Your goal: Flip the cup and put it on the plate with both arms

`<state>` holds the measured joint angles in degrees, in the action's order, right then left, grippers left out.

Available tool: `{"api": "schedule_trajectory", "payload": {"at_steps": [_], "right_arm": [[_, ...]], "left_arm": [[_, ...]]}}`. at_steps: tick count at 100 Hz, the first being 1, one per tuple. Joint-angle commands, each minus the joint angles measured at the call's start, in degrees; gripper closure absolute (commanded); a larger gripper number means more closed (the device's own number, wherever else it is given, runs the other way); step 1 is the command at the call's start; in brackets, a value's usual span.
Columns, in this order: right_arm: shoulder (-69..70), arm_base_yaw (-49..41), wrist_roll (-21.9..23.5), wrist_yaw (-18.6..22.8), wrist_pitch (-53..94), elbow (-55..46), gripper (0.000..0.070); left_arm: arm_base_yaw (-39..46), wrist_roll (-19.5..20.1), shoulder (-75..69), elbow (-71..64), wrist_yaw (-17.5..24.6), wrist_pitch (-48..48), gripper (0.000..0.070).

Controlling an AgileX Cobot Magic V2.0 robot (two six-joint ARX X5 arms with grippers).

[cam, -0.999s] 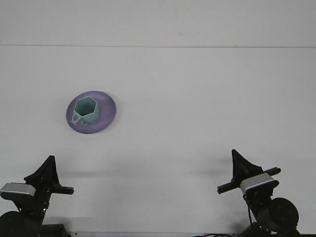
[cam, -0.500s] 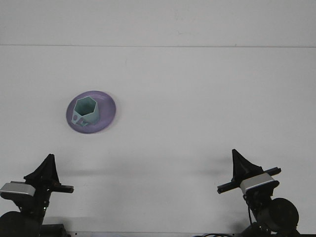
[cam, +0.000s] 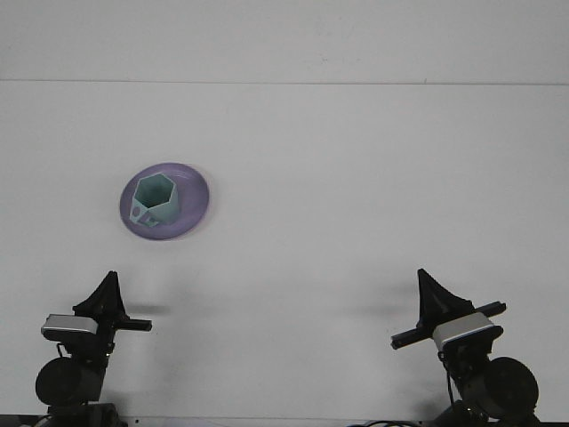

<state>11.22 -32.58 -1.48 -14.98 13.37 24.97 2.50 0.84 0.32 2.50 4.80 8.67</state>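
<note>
The cup (cam: 156,198) is pale teal, with a six-sided rim and faceted walls, and it stands upright with its open mouth facing up. A small handle juts from its lower-left side, toward the near edge of the bench (cam: 373,178). It sits on the plate (cam: 194,201), slightly left of the plate's middle, so more bare rim shows on the right than on the left. The plate is round, shallow and lilac-purple, and it lies flat on the white bench in the left half of the view, well beyond both arms. Nothing can be seen inside the cup.

There is one cup and one plate, and there are two arms. The left gripper (cam: 108,290) is low at the bottom left, its dark tip pointing up the bench, near the plate's side but well apart from it. The right gripper (cam: 429,289) is at the bottom right, far from the plate. Both are empty and touch nothing. From this view each shows only as a dark pointed shape, so whether the jaws are wide or narrow cannot be told.
</note>
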Motion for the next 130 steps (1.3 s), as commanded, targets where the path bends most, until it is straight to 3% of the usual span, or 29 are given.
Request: {"api": "schedule_trajectory", "payload": {"at_steps": [1,15,24,79,86,93,100,106,122,130], "right_arm": [[0.0,-0.3,0.2,0.0,-0.7,0.6,0.0700],[0.0,-0.3,0.2,0.0,-0.7,0.6,0.0700],[0.0,-0.3,0.2,0.0,-0.7,0.6,0.0700],[0.0,-0.3,0.2,0.0,-0.7,0.6,0.0700],[0.0,-0.3,-0.5,-0.5,-1.1,0.6,0.0700],[0.0,-0.3,-6.1,-3.0,-1.4,0.5,0.0700],[0.0,2.0,-7.4,-4.7,-1.8,0.1,0.0700],[0.0,7.1,-7.6,-1.4,-3.4,-1.7,0.0700],[-2.8,23.1,-9.3,17.0,-8.9,-10.5,0.0700],[-6.4,28.0,-9.0,21.1,-9.1,-14.9,0.0700]], "left_arm": [[0.2,1.3,-0.1,-1.1,-0.1,1.6,0.0685],[0.2,1.1,-0.1,-1.7,0.3,0.9,0.0685],[0.1,-1.4,-0.1,-1.7,0.3,0.9,0.0685],[0.1,-1.4,-0.1,-1.7,0.2,0.4,0.0685],[0.1,-1.4,-0.1,-1.7,0.2,0.4,0.0685],[0.1,-1.4,-0.1,-1.7,0.1,0.4,0.0685],[0.1,-1.4,-0.1,-1.7,0.2,0.4,0.0685],[0.1,-1.4,-0.1,-1.7,0.2,0.4,0.0685],[0.1,-1.4,-0.1,-1.7,0.2,0.4,0.0685],[0.1,-1.4,-0.1,-1.7,0.1,0.4,0.0685]]}}
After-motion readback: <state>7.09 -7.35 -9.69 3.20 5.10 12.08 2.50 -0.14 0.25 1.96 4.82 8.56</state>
